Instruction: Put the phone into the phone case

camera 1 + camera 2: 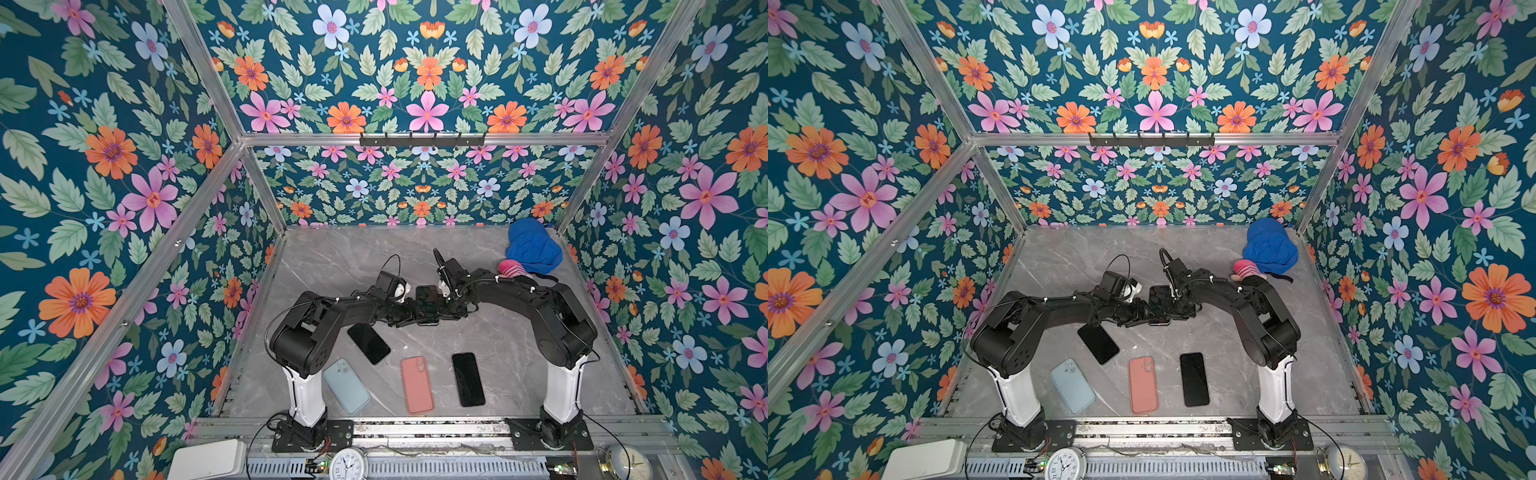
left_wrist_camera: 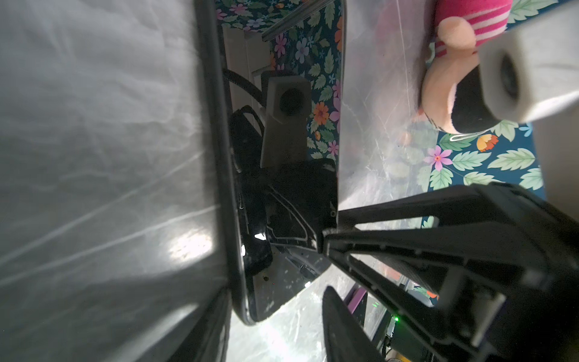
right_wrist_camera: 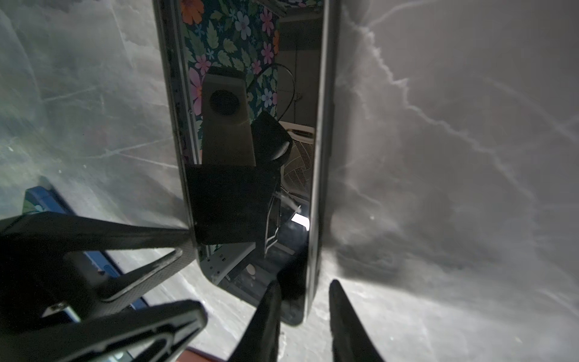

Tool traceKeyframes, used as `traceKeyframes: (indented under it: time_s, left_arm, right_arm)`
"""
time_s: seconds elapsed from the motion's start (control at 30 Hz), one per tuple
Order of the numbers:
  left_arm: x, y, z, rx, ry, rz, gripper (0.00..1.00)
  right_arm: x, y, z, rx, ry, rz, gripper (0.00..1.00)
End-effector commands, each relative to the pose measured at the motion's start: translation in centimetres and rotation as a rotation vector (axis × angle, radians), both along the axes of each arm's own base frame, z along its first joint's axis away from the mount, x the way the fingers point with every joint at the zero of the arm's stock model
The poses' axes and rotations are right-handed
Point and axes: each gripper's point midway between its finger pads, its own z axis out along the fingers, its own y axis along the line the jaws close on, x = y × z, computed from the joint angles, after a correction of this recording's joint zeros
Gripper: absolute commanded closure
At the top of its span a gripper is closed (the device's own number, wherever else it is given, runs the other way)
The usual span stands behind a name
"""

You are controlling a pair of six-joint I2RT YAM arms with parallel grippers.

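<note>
Saw marbled grey desk (image 1: 332,257) bearing dark phone (image 1: 427,297) flat, screen up, at its middle. Found left hand (image 2: 279,297) spread wide astride phone's end. Found right hand (image 3: 304,285) parted narrowly over one long edge, gripping nothing.

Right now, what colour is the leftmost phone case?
Pale blue case, clearest in both top views.

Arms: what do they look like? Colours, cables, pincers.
Matching left arm and right arm: black links, white lower column, black base plate, thin black cables held by white ties, white wrist-camera housing. On left pincer and right pincer, black fingers with open triangular trusses.
</note>
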Motion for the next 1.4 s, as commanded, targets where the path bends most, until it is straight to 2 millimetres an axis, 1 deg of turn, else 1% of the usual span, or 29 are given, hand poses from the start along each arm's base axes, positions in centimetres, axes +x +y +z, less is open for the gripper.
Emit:
traceKeyframes:
  time_s: [0.0, 0.1, 0.2, 0.3, 0.4, 0.5, 0.63, 0.73, 0.87, 0.93, 1.0, 1.07, 1.17, 1.27, 1.33, 1.37]
  left_arm:
    - [-0.9, 1.4, -1.4, 0.065, 0.049, 0.019, 0.5]
    - [-0.9, 1.5, -1.1, 0.053, 0.044, 0.02, 0.5]
    - [-1.1, 1.1, -0.7, 0.02, 0.045, 0.018, 0.5]
    - [-1.4, 0.7, -0.7, -0.009, 0.058, 0.014, 0.5]
    - [-1.7, 0.6, -1.0, -0.014, 0.067, 0.012, 0.53]
    - [-1.9, 0.9, -1.7, 0.0, 0.077, 0.013, 0.54]
    - [-1.9, 1.3, -2.2, 0.023, 0.08, 0.012, 0.54]
    - [-1.8, 1.3, -2.4, 0.028, 0.08, 0.011, 0.56]
    - [-1.9, 0.8, -2.5, 0.009, 0.088, 0.009, 0.63]
    - [-2.1, 0.3, -2.7, -0.003, 0.095, 0.006, 0.66]
    - [-2.4, -0.3, -2.7, -0.023, 0.1, 0.001, 0.71]
    - [-2.6, -0.7, -2.7, -0.037, 0.101, -0.004, 0.73]
    - [-2.7, -0.7, -2.5, -0.046, 0.099, -0.001, 0.73]
    - [-2.8, -0.7, -2.2, -0.048, 0.095, 0.0, 0.73]
    - [-2.9, -0.6, -2.0, -0.048, 0.092, 0.0, 0.7]
    - [-2.9, -0.6, -1.8, -0.046, 0.088, -0.002, 0.67]
  right_arm:
    - [0.0, -1.0, 0.9, -0.033, -0.023, -0.005, 0.71]
    - [0.0, -1.7, 1.5, -0.026, -0.039, -0.02, 0.71]
    - [-0.1, -1.8, 1.4, -0.015, -0.03, -0.027, 0.71]
    - [-0.2, -1.2, 1.1, 0.025, -0.015, -0.03, 0.72]
    - [-0.4, -0.5, 0.8, 0.071, 0.003, -0.033, 0.73]
    - [-0.6, 0.1, 0.4, 0.107, 0.025, -0.034, 0.75]
    - [-0.7, 0.4, -0.1, 0.119, 0.034, -0.035, 0.77]
    - [-0.9, 0.7, -0.6, 0.122, 0.051, -0.03, 0.83]
    - [-1.4, 1.5, -0.7, 0.134, 0.064, -0.016, 0.88]
    - [-1.9, 2.1, -1.0, 0.147, 0.078, -0.009, 0.91]
    - [-2.6, 2.6, -1.8, 0.143, 0.096, -0.003, 0.95]
    - [-3.1, 2.9, -2.7, 0.142, 0.116, -0.003, 0.97]
    - [-3.8, 2.6, -4.2, 0.121, 0.141, -0.009, 0.99]
    - [-4.1, 2.2, -4.9, 0.102, 0.15, -0.016, 0.99]
    - [-4.0, 2.0, -4.9, 0.088, 0.143, -0.018, 0.99]
    - [-4.1, 1.8, -5.1, 0.075, 0.145, -0.019, 0.99]
